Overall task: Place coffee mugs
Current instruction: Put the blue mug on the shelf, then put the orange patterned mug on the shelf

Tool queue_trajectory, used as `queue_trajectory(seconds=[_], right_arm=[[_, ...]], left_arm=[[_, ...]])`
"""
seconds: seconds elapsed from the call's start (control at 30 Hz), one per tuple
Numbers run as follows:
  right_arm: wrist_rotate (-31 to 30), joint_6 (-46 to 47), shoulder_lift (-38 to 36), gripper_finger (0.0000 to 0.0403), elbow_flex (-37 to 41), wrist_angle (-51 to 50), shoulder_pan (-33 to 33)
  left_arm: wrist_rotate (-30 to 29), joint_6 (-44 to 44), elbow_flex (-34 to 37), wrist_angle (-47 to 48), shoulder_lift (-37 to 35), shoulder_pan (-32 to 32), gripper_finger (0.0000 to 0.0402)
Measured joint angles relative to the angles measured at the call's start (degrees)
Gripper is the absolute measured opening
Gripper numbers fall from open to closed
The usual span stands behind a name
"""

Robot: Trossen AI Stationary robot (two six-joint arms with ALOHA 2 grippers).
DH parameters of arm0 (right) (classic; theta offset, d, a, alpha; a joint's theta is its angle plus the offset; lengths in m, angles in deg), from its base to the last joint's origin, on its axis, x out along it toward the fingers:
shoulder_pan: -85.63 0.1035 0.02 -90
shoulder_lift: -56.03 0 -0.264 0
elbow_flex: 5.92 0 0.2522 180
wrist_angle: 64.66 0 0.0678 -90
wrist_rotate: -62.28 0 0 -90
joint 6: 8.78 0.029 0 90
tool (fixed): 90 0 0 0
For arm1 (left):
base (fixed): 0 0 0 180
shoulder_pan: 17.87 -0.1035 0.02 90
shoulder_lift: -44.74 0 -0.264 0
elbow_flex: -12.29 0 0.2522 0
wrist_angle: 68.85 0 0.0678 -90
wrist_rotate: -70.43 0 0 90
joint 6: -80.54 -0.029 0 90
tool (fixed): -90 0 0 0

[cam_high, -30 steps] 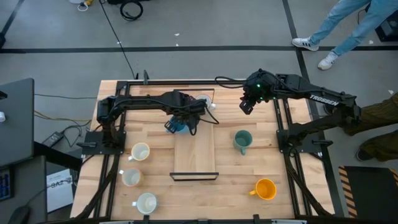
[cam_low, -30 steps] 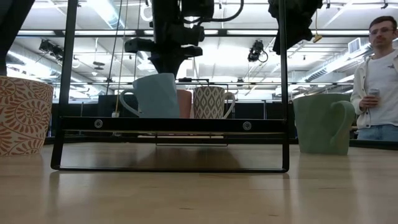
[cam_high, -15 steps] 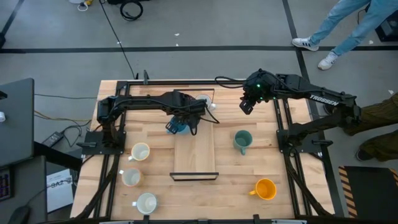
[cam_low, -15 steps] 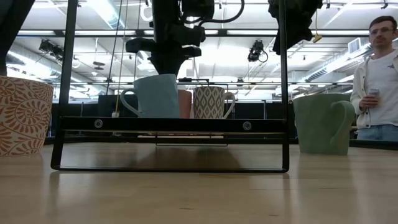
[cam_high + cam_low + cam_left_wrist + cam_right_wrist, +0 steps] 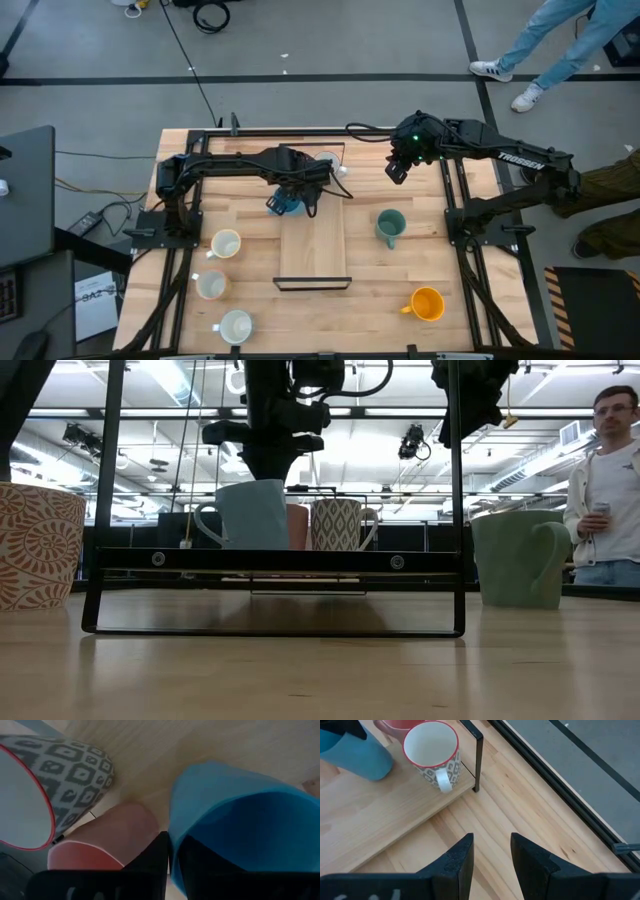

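My left gripper (image 5: 291,198) is over the far half of the wooden tray (image 5: 313,258), shut on the blue mug (image 5: 286,204). In the low view the blue mug (image 5: 250,513) stands just in front of the pink mug (image 5: 297,525) and the patterned white mug (image 5: 336,523), which stand on the tray's far end. The teal green mug (image 5: 390,226) and the orange mug (image 5: 428,304) stand on the table right of the tray. Three white mugs (image 5: 226,244) stand on the table to its left. My right gripper (image 5: 397,170) hovers open beyond the tray's far right corner. My left gripper pinches the blue mug's wall at the rim (image 5: 173,832), on the side facing the pink mug, one finger (image 5: 161,854) outside and the other inside. It comes from above, pointing down. The mug sits nearly upright below it. The tray's front rail hides the mug's base.
The tray's black frame has a tall front handle (image 5: 272,560) and a far corner post (image 5: 478,762). The near half of the tray is bare wood. A person (image 5: 608,490) stands in the room beyond the table's right side.
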Motion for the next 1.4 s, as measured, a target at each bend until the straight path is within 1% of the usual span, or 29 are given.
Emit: queue_trajectory(seconds=[0.2,0.6,1.23,1.4], right_arm=[[0.02,0.00,0.00,0.0135,0.00,0.00,0.00],[0.04,0.00,0.00,0.0135,0.00,0.00,0.00],[0.09,-0.41,0.00,0.0135,0.00,-0.02,0.00],[0.07,-0.44,0.00,0.0135,0.00,0.00,0.00]], left_arm=[[-0.05,0.01,0.03,-0.37,0.00,-0.07,0.0052],[-0.09,0.01,0.04,-2.05,0.00,-0.07,0.0116],[-1.05,0.01,0.04,-2.21,0.02,-0.07,0.0183],[-1.63,0.01,0.04,-2.58,0.02,-0.07,0.0192]])
